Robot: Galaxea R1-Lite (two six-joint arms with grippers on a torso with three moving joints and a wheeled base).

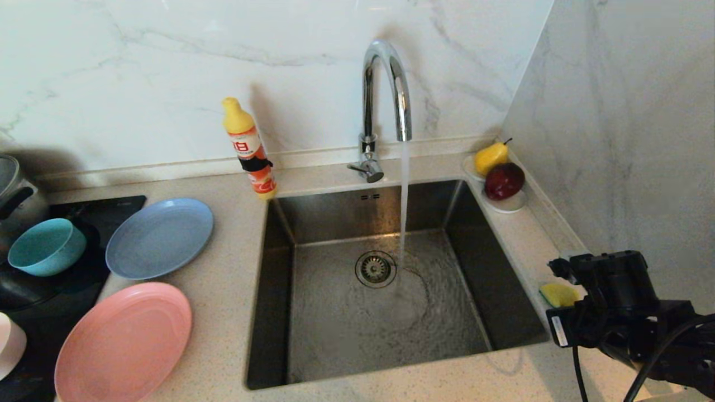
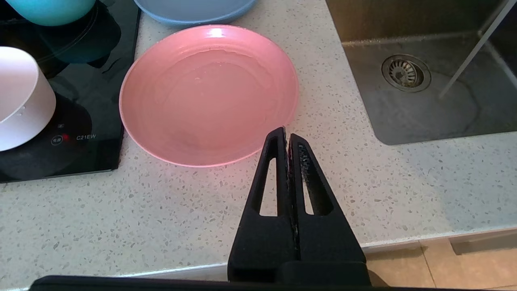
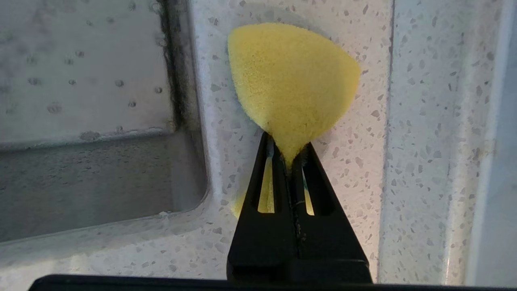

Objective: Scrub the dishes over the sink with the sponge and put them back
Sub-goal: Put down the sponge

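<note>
The yellow sponge (image 3: 291, 81) is pinched across its middle by my right gripper (image 3: 287, 152), which is shut on it over the counter strip to the right of the sink (image 1: 335, 329). In the head view the sponge (image 1: 558, 294) shows beside the right wrist. Water runs from the chrome tap (image 1: 385, 78) into the basin. Left of the sink lie the salmon-pink plate (image 1: 124, 341), the grey-blue plate (image 1: 160, 237), the teal bowl (image 1: 46, 245) and the pale pink dish (image 1: 10, 343). My left gripper (image 2: 287, 135) is shut and empty, over the counter at the pink plate's (image 2: 208, 95) near edge.
A yellow and orange detergent bottle (image 1: 249, 148) stands behind the sink's left corner. A white dish (image 1: 509, 205) with a pear and an apple sits at the back right corner. A black hob (image 1: 95, 212) and a steel pot (image 1: 11, 190) are far left. A marble wall closes the right side.
</note>
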